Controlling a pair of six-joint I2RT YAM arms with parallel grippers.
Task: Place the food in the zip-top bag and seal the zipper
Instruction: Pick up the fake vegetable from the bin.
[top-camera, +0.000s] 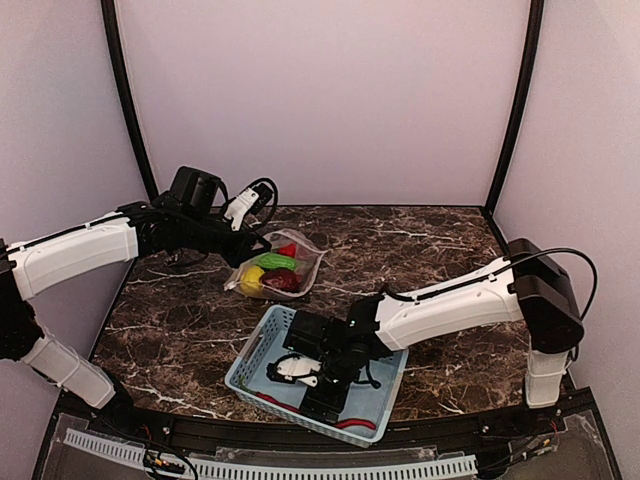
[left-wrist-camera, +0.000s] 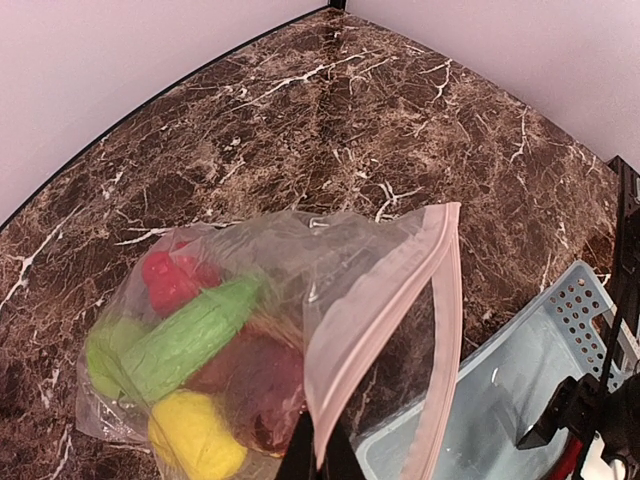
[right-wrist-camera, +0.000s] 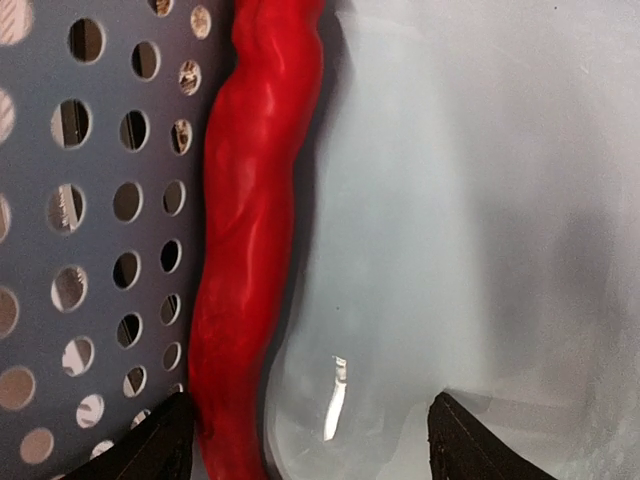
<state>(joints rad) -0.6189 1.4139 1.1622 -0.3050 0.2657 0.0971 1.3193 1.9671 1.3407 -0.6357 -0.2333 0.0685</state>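
The zip-top bag (top-camera: 285, 265) lies on the table behind the basket, its mouth open. It holds a red pepper (left-wrist-camera: 168, 280), the green cucumber (left-wrist-camera: 190, 335), and lime-green (left-wrist-camera: 103, 350), yellow (left-wrist-camera: 195, 440) and dark red (left-wrist-camera: 255, 385) pieces. My left gripper (left-wrist-camera: 322, 455) is shut on the bag's mouth edge, on the pinkish zipper (left-wrist-camera: 390, 305). No slider tab shows. My right gripper (right-wrist-camera: 310, 450) is open, low inside the basket. The thin red chilli (right-wrist-camera: 250, 250) lies along the basket's holed wall, just inside the left finger (right-wrist-camera: 150, 450). In the top view the chilli (top-camera: 357, 424) shows partly under the right gripper (top-camera: 322, 402).
The light blue basket (top-camera: 255, 350) stands at the table's near edge, in front of the bag, and it also shows in the left wrist view (left-wrist-camera: 500, 390). Its holed wall (right-wrist-camera: 100, 200) is close to my right gripper. Enclosure walls ring the marble table (top-camera: 430, 260).
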